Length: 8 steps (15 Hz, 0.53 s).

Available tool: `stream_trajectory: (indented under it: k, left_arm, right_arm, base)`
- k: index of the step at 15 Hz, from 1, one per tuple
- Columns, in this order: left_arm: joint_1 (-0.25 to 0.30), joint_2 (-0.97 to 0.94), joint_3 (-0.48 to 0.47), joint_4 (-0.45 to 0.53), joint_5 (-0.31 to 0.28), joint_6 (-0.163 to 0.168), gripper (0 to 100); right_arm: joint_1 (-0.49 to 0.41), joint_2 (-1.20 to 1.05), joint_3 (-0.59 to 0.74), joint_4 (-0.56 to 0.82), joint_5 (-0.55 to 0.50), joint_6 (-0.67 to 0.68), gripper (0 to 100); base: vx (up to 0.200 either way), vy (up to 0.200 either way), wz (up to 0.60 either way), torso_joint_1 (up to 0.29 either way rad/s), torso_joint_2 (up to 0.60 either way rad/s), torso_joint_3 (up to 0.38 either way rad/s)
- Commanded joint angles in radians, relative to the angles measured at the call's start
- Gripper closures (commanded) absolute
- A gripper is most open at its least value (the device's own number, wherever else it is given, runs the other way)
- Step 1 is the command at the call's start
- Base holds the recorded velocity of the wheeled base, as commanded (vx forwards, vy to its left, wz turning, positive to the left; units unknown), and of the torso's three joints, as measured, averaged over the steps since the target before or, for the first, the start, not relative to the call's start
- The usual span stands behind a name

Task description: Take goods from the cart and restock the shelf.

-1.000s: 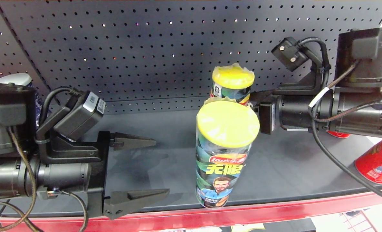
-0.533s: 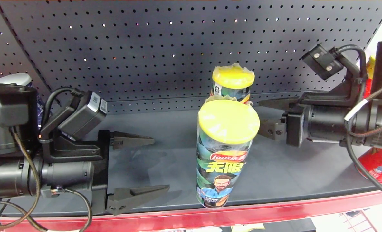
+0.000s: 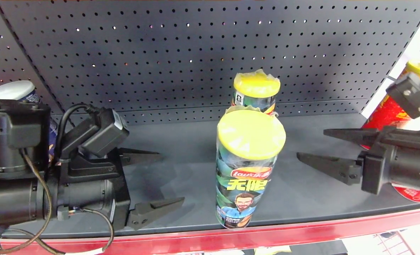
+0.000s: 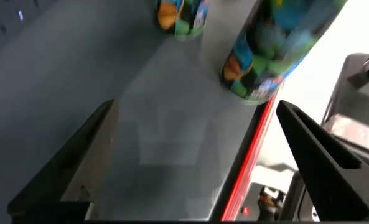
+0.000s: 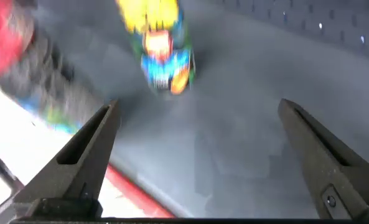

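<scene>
While my left gripper [image 3: 171,177] and my right gripper [image 3: 311,143] both hang over the shelf [image 3: 188,141], my count goes like this: two green chip cans with yellow lids, both upright on the grey deck. The front can [image 3: 247,170] stands right at the red lip [image 3: 266,236], and the back can [image 3: 255,92] is straight behind it, close to the pegboard [image 3: 160,53]. In my left wrist view their bases sit apart, not touching. Two grippers, both released: the left one sits to the left of the front can with its jaws spread wide and just bare deck between them. The right one does the same from the right side, jaws wide apart, tips aimed toward the cans but clear of them. So the pair stands between my two grippers, touched by neither. Extras: one red can [image 3: 387,113] with a yellow lid at the far right end, behind my right gripper. There's also a red round end [image 3: 408,193] peeking out under that arm, and honestly I can't tell whether that's a second can. One white-lidded can [image 3: 10,90] far left too, mostly hidden behind my left arm.
</scene>
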<state>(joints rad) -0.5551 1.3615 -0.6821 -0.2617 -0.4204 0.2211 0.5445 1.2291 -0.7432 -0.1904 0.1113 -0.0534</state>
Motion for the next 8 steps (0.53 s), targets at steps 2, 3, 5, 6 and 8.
stream_trajectory:
  k: [2, 3, 5, 6, 8]
  left_arm:
    - [-0.069, 0.028, 0.007, 0.013, 0.060, 0.001, 0]
    - [-0.089, 0.034, 0.016, 0.013, 0.061, 0.001, 0]
    - [-0.098, 0.045, 0.021, 0.013, 0.061, 0.004, 0]
    - [-0.098, 0.056, 0.021, 0.013, 0.063, 0.015, 0]
    - [-0.098, 0.077, 0.019, 0.013, 0.061, 0.046, 0]
  right_arm:
    - [0.011, -0.185, 0.157, 0.003, -0.007, -0.005, 0]
    - [0.009, -0.218, 0.186, 0.003, -0.007, -0.006, 0]
    - [0.009, -0.258, 0.209, 0.003, -0.007, -0.006, 0]
    - [0.008, -0.267, 0.212, 0.003, -0.007, -0.006, 0]
    - [0.006, -0.273, 0.211, 0.003, -0.008, -0.006, 0]
  base:
    - [0.000, 0.000, 0.00, 0.000, 0.00, 0.000]
    - [0.000, 0.000, 0.00, 0.000, 0.00, 0.000]
    - [0.000, 0.000, 0.00, 0.000, 0.00, 0.000]
    - [0.000, 0.000, 0.00, 0.000, 0.00, 0.000]
    - [0.000, 0.000, 0.00, 0.000, 0.00, 0.000]
